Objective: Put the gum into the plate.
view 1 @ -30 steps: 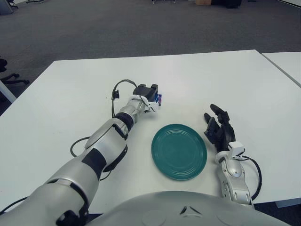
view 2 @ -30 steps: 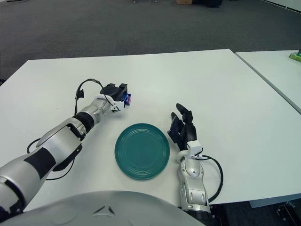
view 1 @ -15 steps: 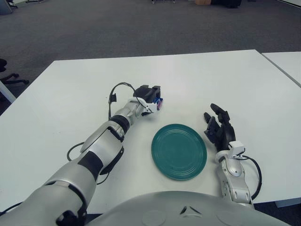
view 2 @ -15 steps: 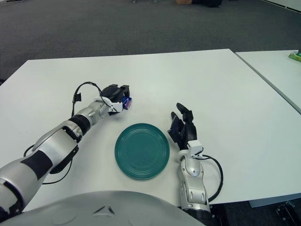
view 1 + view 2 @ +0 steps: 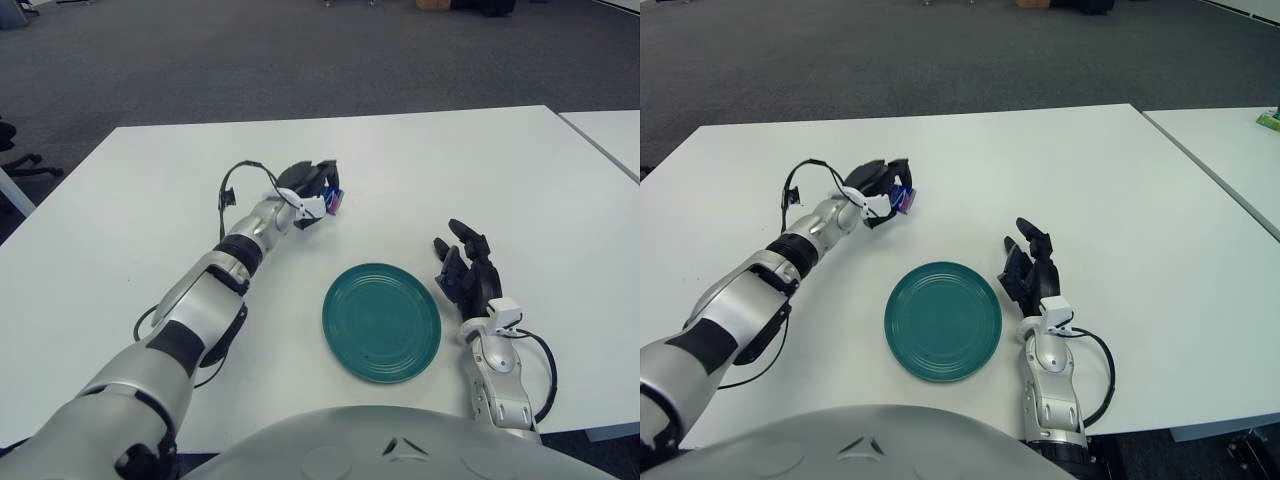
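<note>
Since the earlier frames, left hand raised and drawn back from the table, away from the plate, wrist rolled so the palm faces more sideways. Fingers clenched round the gum — a small blue-and-purple pack, showing just past the fingertips, off the tabletop and carried in the hand. Plate flat on the white table, nearer the robot than the left hand and well apart from it, nothing on it. Right hand parked on the table just right of the plate, fingers spread and relaxed, holding nothing. Lift apparently done, so pick-up judged complete and transport next — a swing of the left arm toward the robot and rightward to bring the pack over the dish, then a lowering and a release. Grip looks shallow, with part of the pack protruding, so slippage in transit judged the main risk.
</note>
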Controlling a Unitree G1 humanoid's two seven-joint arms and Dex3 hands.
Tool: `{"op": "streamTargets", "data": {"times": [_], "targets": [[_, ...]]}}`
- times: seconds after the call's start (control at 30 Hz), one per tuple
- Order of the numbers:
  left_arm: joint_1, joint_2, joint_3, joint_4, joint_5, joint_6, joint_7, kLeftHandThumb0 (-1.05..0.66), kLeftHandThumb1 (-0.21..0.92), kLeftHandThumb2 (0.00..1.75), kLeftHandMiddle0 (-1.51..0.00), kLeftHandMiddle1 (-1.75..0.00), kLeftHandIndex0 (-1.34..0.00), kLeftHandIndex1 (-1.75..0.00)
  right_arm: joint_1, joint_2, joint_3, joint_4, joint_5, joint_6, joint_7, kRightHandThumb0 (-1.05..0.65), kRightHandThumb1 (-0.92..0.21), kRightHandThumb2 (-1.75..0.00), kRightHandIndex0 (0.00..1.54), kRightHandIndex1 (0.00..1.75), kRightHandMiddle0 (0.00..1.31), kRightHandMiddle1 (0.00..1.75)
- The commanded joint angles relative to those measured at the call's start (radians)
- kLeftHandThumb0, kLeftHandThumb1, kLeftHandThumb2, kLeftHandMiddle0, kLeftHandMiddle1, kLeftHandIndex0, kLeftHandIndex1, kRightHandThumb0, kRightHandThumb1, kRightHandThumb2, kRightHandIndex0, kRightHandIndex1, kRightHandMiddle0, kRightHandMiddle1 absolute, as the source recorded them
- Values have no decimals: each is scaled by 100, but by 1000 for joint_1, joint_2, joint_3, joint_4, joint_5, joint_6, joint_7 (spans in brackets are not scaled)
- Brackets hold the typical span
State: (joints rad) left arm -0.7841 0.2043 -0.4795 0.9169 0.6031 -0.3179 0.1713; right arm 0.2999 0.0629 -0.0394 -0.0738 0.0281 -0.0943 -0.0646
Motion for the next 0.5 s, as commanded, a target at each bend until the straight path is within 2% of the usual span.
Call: {"op": "streamTargets", "data": {"times": [0.0, 0.13, 0.2, 0.3, 0.47], "targets": [[69, 53, 37, -225, -33, 36, -100, 0, 2, 162, -83, -166, -63, -175, 44, 17, -9, 64, 26, 60, -1, -79, -92, -92, 48, 2, 0, 74], [131, 91, 63, -428, -68, 76, -212, 0, 3, 162, -83, -167, -62, -175, 44, 19, -13, 67, 25, 55, -4, -79, -92, -93, 49, 3, 0, 74], [172, 122, 74, -542, -109, 31, -269, 0, 4, 161, -82, -168, -61, -175, 42, 17, -16, 72, 26, 51, -3, -79, -92, -93, 50, 3, 0, 75], [205, 139, 78, -592, -163, -26, -328, 0, 7, 160, -78, -172, -59, -175, 40, 15, -19, 82, 29, 44, 3, -79, -92, -93, 53, 4, 0, 77], [281, 153, 67, -715, -218, -76, -409, 0, 3, 165, -80, -174, -62, -175, 37, 13, -22, 97, 40, 23, 18, -79, -92, -93, 55, 6, 0, 81]]}}
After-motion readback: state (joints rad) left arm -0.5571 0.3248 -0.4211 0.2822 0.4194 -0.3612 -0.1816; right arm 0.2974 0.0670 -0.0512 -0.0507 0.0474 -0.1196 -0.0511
